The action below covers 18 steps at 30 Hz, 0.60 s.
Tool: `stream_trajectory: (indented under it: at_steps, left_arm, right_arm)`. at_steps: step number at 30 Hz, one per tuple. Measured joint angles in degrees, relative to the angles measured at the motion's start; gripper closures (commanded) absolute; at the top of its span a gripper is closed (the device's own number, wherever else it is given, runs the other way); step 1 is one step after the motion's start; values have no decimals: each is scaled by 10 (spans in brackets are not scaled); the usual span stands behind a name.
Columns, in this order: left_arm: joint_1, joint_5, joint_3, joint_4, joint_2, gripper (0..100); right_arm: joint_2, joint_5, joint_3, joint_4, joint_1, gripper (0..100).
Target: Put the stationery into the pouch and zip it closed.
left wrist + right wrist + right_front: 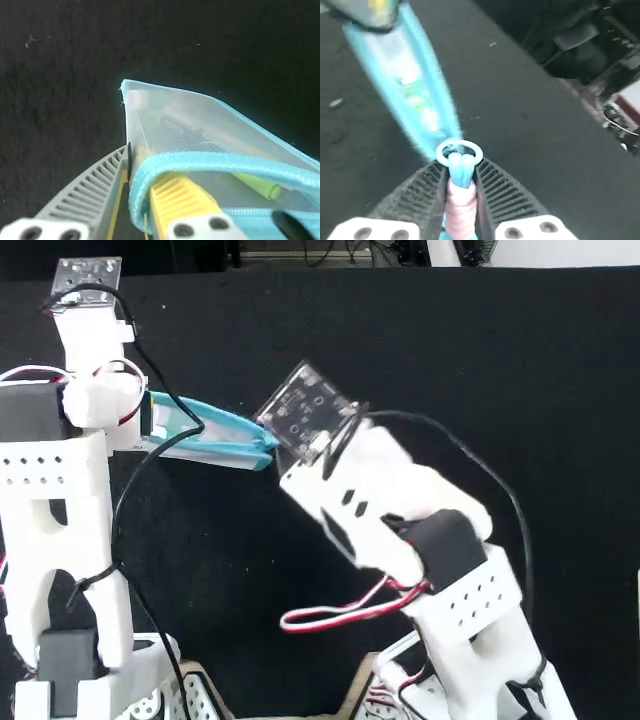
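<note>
Right wrist view had the right claw (460, 182) clamped on the blue ring zip pull (459, 151), the left claw (142, 165) clamping the nine-o'clock end of the translucent blue-trimmed pouch (215, 435), so a straight, taut pull looked best.

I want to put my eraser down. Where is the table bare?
The table is bare on the far side, beyond the pouch, and to the right of the right arm. Crowded in the middle, where the left hand grips the pouch and the right hand its zip pull.
</note>
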Motion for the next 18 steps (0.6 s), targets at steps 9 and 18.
stream_trajectory:
  at_steps: [9,18]
  left_arm:
    - [-1,0,7,-3,-1,967]
    - [-1,-1,7,-3,-1,967]
  right_arm:
    - [-1,0,17,71,-34,982]
    - [0,-4,137,-25,-34,982]
